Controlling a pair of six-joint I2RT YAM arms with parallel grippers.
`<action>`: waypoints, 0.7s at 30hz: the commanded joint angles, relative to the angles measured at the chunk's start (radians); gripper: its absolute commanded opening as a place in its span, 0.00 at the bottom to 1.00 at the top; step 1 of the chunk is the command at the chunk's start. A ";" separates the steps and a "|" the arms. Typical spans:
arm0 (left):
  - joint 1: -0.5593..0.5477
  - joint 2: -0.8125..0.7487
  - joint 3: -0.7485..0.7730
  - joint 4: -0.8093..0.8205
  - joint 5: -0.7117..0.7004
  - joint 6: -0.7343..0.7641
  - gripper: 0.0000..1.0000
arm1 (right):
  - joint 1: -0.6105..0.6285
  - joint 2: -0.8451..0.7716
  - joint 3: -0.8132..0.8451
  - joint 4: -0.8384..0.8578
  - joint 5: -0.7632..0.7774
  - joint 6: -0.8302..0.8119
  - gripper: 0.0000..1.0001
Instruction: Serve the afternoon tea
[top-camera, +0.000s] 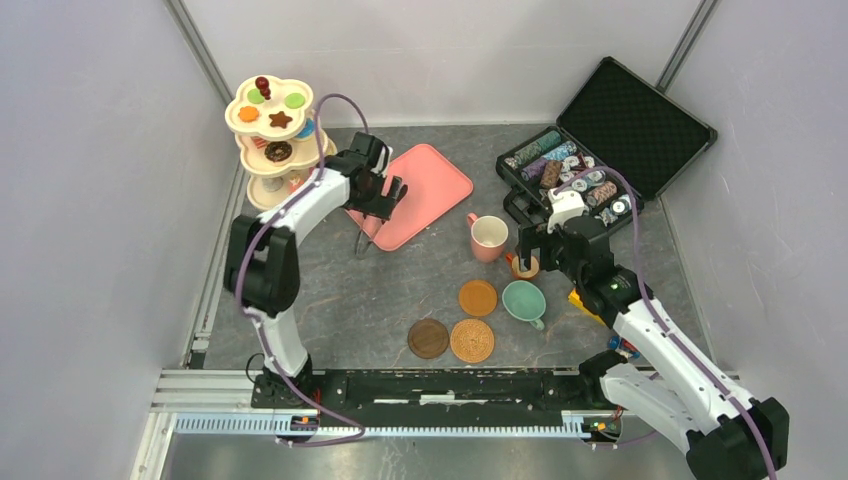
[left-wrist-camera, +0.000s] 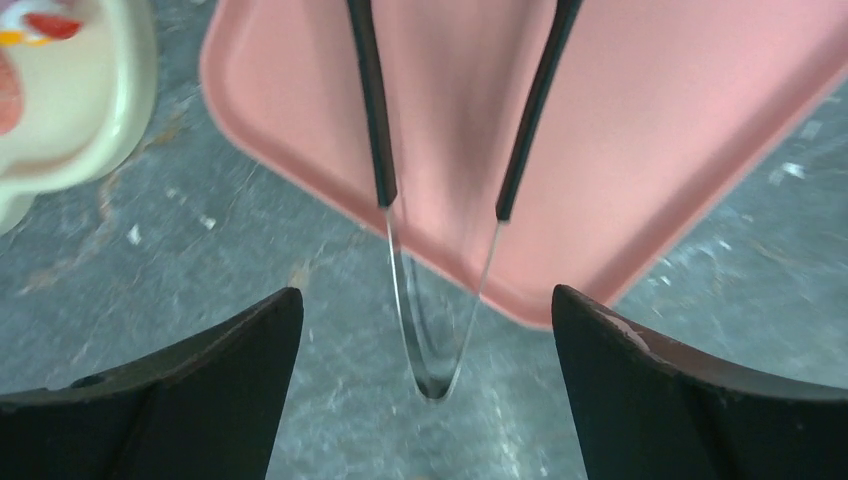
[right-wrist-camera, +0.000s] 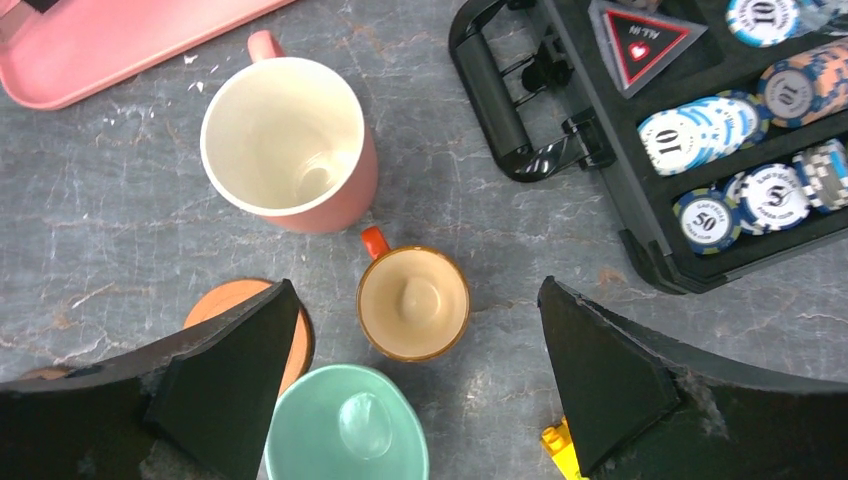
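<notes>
My left gripper (top-camera: 386, 198) (left-wrist-camera: 427, 292) hovers open over the near-left edge of the pink tray (top-camera: 430, 185) (left-wrist-camera: 620, 130). Metal tongs (top-camera: 362, 240) (left-wrist-camera: 432, 370) with black-sleeved arms lie free between its fingers, touching neither. The bend rests on the table and the arms run onto the tray. The cream three-tier stand (top-camera: 268, 125) (left-wrist-camera: 90, 110) carries toy pastries (top-camera: 280, 119) at the back left. My right gripper (top-camera: 528, 252) (right-wrist-camera: 415, 285) is open above the small brown cup (top-camera: 524, 267) (right-wrist-camera: 413, 303). The pink cup (top-camera: 488, 237) (right-wrist-camera: 285, 145) and teal cup (top-camera: 523, 301) (right-wrist-camera: 345, 425) flank it.
Three round coasters lie near the front: orange (top-camera: 477, 297) (right-wrist-camera: 225, 300), dark brown (top-camera: 428, 338), tan (top-camera: 472, 340). An open black case of poker chips (top-camera: 575, 175) (right-wrist-camera: 720, 140) stands at the back right. A yellow block (top-camera: 585, 302) (right-wrist-camera: 560, 445) sits by my right finger.
</notes>
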 joint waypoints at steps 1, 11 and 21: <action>-0.013 -0.242 0.036 -0.089 0.031 -0.108 1.00 | 0.003 -0.028 -0.030 0.018 -0.087 -0.004 0.98; -0.470 -0.639 -0.356 -0.130 -0.028 -0.559 0.97 | 0.035 -0.054 -0.066 0.057 -0.163 -0.004 0.98; -0.971 -0.442 -0.389 -0.183 -0.110 -0.870 0.81 | 0.037 -0.058 -0.036 0.006 -0.062 -0.012 0.98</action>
